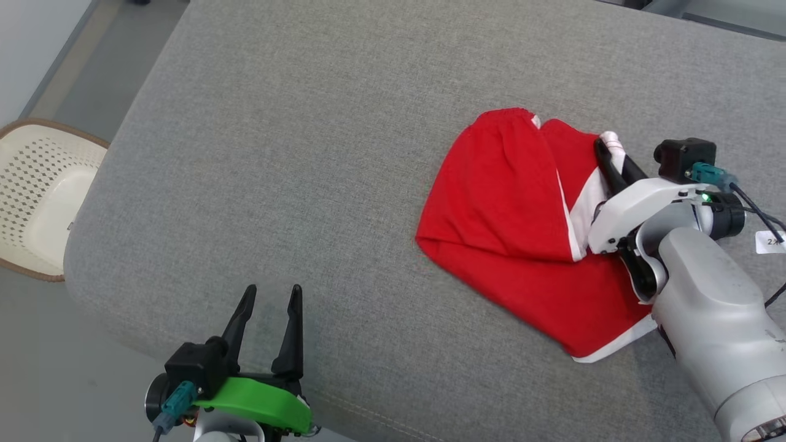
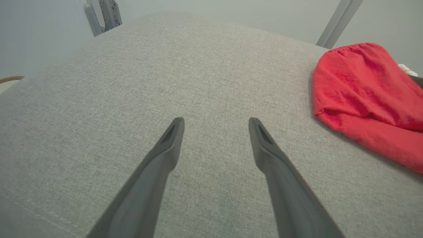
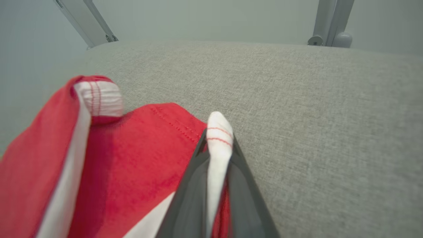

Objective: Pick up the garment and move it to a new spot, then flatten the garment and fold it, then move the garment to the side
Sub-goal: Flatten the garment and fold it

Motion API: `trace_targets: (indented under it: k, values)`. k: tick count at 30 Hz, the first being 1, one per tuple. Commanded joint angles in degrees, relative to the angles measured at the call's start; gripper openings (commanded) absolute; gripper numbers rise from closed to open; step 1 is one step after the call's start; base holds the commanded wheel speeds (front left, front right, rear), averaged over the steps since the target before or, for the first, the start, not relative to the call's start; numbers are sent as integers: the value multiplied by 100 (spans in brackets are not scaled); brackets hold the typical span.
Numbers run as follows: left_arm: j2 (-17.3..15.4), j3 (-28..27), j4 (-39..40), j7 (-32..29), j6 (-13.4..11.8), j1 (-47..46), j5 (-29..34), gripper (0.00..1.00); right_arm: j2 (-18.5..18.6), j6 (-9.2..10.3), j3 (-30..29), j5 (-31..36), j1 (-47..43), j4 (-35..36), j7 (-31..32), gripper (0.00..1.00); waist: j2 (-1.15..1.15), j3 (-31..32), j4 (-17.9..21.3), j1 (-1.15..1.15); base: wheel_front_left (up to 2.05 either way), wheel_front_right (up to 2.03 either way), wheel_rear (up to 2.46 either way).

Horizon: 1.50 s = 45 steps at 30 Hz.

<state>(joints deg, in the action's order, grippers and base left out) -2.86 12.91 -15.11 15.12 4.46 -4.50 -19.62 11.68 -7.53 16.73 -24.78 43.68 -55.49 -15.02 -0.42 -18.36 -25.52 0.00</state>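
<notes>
The garment (image 1: 509, 221) is a pair of red shorts with white trim, lying crumpled on the right half of the grey cushioned surface (image 1: 307, 153). My right gripper (image 1: 605, 147) is shut on the garment's white hem at its far right corner; in the right wrist view the white hem (image 3: 218, 138) is pinched between the two dark fingers of the right gripper (image 3: 218, 132). My left gripper (image 1: 273, 294) stands open over bare fabric near the front edge, well left of the garment (image 2: 366, 99). Nothing lies between the prongs of the left gripper (image 2: 214, 122).
A cream perforated basket (image 1: 37, 196) sits on the floor left of the surface. A white tag (image 1: 770, 242) lies at the right edge. Metal frame legs (image 3: 330, 23) stand beyond the far edge. Open grey fabric spreads left of and behind the garment.
</notes>
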Motion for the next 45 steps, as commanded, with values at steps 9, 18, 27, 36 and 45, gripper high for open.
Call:
trace_targets:
  k: [9,18,27,36,45]
  values:
    - [-10,67,-49,0,-1,2,-89,100,170,8,-226,245,297,950,-17,0,42,396,194,0,0,0,0]
    - [-11,-10,-280,0,43,441,-37,100,-25,9,710,568,-48,1692,-17,0,42,1129,357,0,0,0,0]
    - [-10,-174,-376,0,109,712,60,100,-83,9,642,355,-1462,1326,-17,39,42,1516,834,0,0,0,0]
    - [-13,-364,-421,0,161,835,214,100,-443,8,-987,987,-2410,1646,-17,100,42,1866,1424,0,0,0,0]
    - [-13,-706,-228,0,118,982,397,100,-773,8,-1652,1394,-3233,2762,-17,100,42,2115,2157,0,0,0,0]
